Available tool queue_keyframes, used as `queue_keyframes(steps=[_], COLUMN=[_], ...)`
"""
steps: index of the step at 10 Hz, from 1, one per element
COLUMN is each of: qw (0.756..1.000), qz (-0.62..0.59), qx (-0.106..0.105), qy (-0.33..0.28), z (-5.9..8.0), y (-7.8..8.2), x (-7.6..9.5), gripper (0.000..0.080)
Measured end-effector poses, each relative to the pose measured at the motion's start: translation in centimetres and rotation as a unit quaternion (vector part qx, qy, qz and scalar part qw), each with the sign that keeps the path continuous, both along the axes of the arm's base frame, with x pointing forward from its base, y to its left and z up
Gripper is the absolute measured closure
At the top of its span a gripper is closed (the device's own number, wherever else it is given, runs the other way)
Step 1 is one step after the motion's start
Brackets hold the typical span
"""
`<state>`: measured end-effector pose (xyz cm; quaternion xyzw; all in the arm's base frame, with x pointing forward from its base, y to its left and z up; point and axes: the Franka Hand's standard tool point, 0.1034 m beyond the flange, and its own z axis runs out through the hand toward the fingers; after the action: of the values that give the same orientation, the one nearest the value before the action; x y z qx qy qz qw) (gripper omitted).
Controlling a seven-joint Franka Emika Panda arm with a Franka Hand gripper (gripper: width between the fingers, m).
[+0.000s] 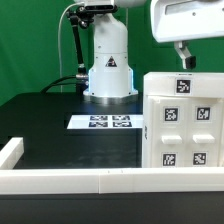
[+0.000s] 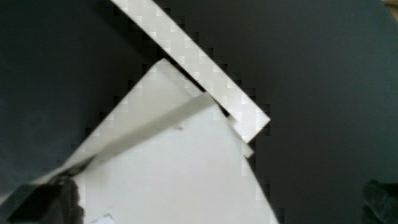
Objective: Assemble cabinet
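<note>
Exterior view: cabinet [image 1: 184, 122] stands lower right on black table [image 1: 60, 125], arm upper right above it; finger state can't tell. Wrist view: white cabinet panel [image 2: 169, 150] fills centre. Likely light, stiff, slippery plastic; grip a thin wall edge.

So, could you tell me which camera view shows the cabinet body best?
The exterior view: the cabinet stands at that view's right with its tagged front and top edge visible, though the frame cuts off its right side. The wrist view shows only a close, blurred white panel with no tags, which may belong to it.
</note>
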<state>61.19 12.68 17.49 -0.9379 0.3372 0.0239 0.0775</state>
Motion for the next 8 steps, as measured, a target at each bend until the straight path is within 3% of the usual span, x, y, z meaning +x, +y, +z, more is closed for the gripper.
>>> queue_keyframes(steps=[2,4,8], qw=[0.991,0.964,0.929], qz=[0.133,0.259,0.364], qx=[-0.007,-0.031,-0.034], qy=[-0.023,-0.040,-0.058], z=[0.00,0.00,-0.06], y=[-0.03,0.28,-0.47], x=[0.04,0.04,0.14], gripper=[0.0003,0.0003,0.0003])
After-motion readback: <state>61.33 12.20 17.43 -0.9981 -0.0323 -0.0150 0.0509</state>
